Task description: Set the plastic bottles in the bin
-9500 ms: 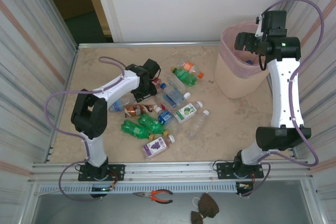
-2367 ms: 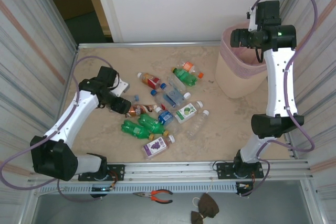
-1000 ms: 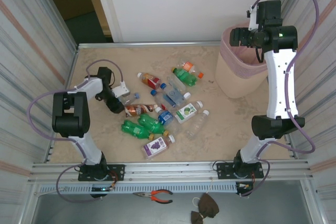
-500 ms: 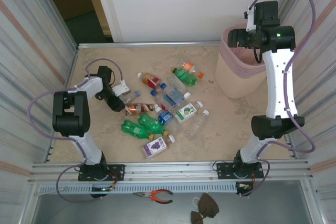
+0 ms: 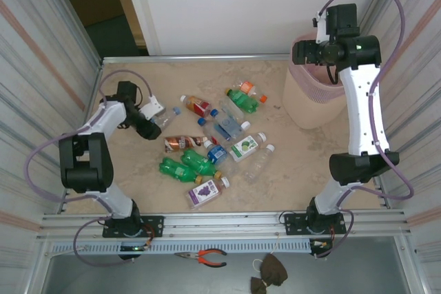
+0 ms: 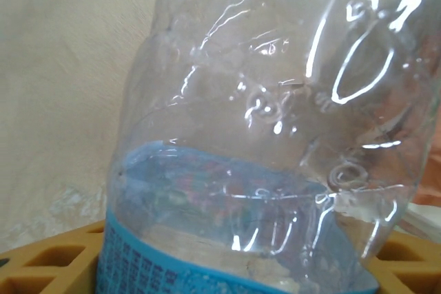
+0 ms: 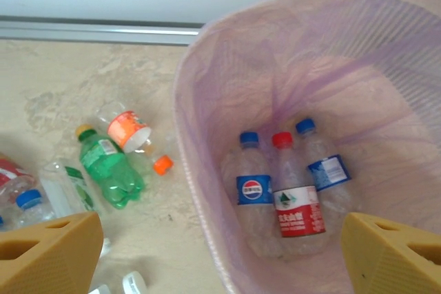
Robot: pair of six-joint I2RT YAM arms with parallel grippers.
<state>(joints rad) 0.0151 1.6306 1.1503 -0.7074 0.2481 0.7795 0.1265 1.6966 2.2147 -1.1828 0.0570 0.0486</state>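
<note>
Over beige table [image 5: 296,163], held clear blue-labelled bottle [image 5: 163,113] clamped in left fingers [image 6: 48,263] at far left, cap pointing right toward pink bin [image 5: 306,105] well apart, and poised right fingers [image 7: 48,253], spread empty, above that bin.

I read the bin [image 7: 207,204] as pale pink with a fine mesh pattern; inside, the red-capped bottle [image 7: 296,208] wears a red and white label, the two blue-capped bottles [image 7: 253,187] blue ones. On the mottled beige table [image 7: 55,80] I see a green bottle [image 7: 110,166], yellow-capped, and my left wrist view gives a clear bottle [image 6: 275,101] with a light blue label
</note>
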